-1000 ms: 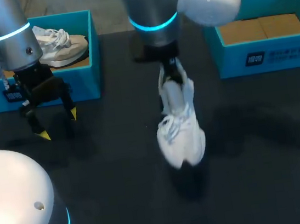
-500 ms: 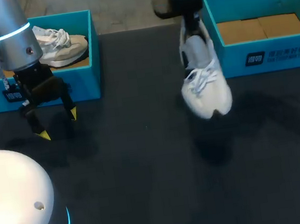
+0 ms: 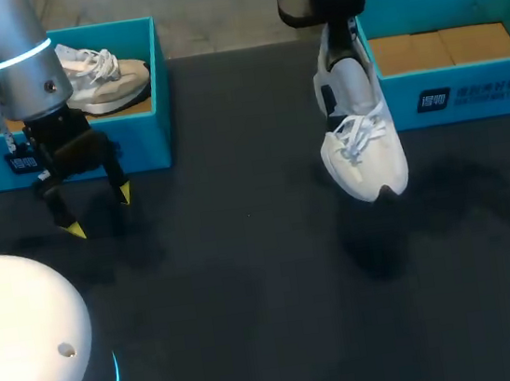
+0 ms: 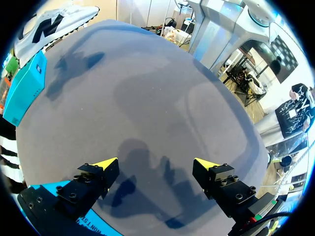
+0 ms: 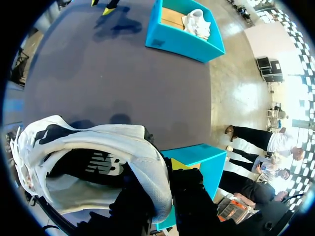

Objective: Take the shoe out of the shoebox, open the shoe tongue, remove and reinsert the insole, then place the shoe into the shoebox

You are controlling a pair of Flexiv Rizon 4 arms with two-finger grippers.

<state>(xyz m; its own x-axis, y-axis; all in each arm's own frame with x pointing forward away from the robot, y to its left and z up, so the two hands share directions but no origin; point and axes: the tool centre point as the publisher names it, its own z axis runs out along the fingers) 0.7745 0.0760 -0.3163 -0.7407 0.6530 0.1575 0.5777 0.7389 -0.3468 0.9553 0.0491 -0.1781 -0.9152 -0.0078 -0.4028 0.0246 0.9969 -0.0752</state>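
currently right fingers [image 3: 340, 48] clamp white shoe [image 3: 363, 153] heel, toe down, beside shoebox [image 3: 468, 95]; left fingers [image 3: 119, 185] spread, empty.

White laced sneaker [image 3: 364, 159] hanging toe-down, heel uppermost, at one o'clock, just beside near-left corner of open teal shoebox [image 3: 468, 92] at two o'clock.

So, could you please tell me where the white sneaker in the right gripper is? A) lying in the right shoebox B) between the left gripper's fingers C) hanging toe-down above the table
C: the right gripper is shut on the heel of the white sneaker, which hangs toe-down above the black table, outside the right shoebox.
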